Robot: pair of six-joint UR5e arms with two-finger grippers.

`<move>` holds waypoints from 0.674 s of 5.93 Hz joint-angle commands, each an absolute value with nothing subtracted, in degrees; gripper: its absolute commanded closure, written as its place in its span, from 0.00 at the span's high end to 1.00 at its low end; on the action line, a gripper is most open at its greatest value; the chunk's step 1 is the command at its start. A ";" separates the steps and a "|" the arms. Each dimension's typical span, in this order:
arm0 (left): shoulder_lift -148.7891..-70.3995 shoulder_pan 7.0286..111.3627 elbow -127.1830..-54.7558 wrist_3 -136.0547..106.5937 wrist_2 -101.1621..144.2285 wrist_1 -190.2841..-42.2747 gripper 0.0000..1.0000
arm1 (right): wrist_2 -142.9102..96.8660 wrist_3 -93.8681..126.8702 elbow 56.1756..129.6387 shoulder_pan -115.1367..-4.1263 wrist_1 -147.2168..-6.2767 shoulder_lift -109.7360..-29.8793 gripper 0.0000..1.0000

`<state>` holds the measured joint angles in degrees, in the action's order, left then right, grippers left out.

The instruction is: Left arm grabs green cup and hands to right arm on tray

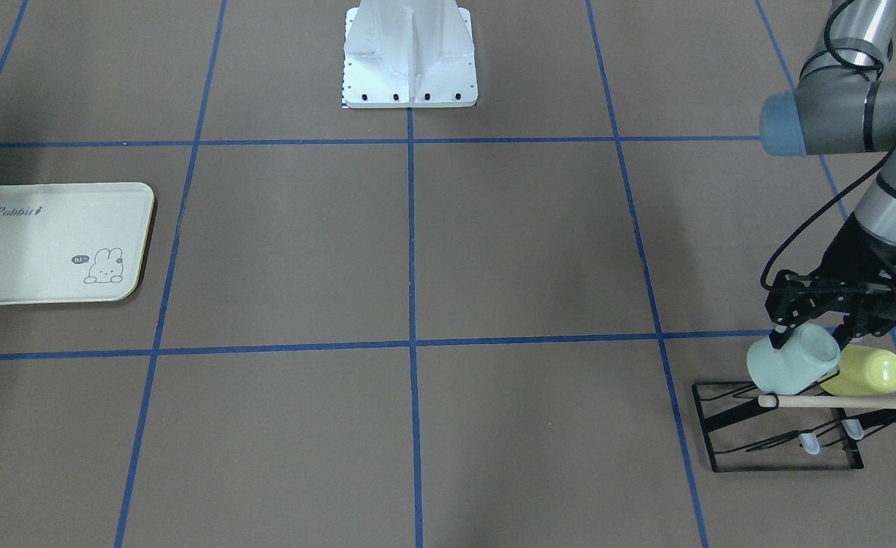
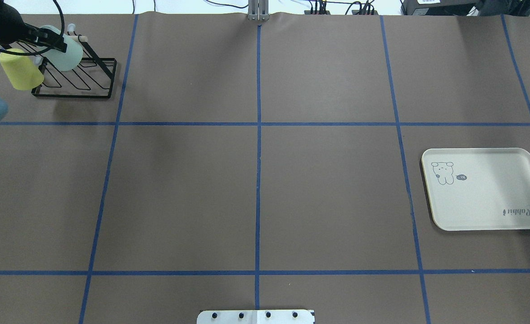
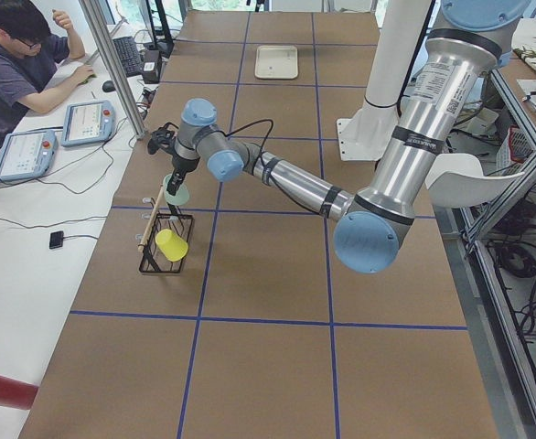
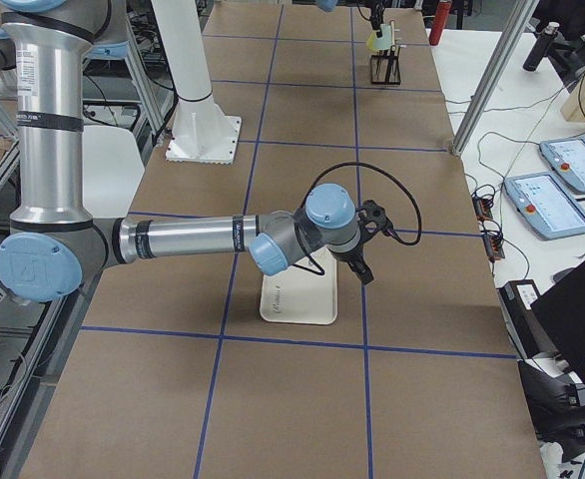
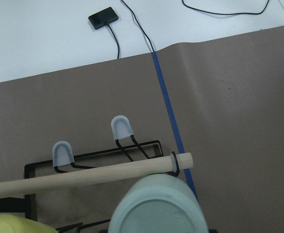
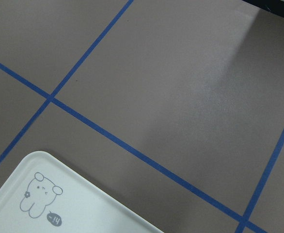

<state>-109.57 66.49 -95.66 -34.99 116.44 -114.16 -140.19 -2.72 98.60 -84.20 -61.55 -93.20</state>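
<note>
Left gripper (image 1: 811,335) is clamped on the green cup (image 1: 789,365), held tilted over the wire rack (image 1: 779,438), presumably to clear its peg, well apart from the tray (image 1: 52,243), where the right gripper (image 4: 364,271) (closure not discernible) is poised.

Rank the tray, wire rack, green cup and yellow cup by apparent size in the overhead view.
Largest: tray.
Next: wire rack.
Smallest: green cup and yellow cup, too alike to rank apart.
</note>
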 commanded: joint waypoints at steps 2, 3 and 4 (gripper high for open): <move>-105.11 67.59 -105.29 -43.98 109.22 -114.34 0.00 | -139.92 7.13 99.40 -83.42 -57.78 -92.12 1.00; -105.20 65.93 -105.29 -47.95 108.73 -116.87 0.00 | -139.40 17.13 99.40 -80.80 -51.48 -91.94 0.99; -105.29 62.61 -105.12 -53.47 108.02 -119.50 0.00 | -137.92 26.88 99.49 -78.42 -44.63 -91.59 0.99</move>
<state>-105.25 65.22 -105.11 -48.57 108.94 -117.19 -139.04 17.64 99.40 -80.65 -50.84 -91.91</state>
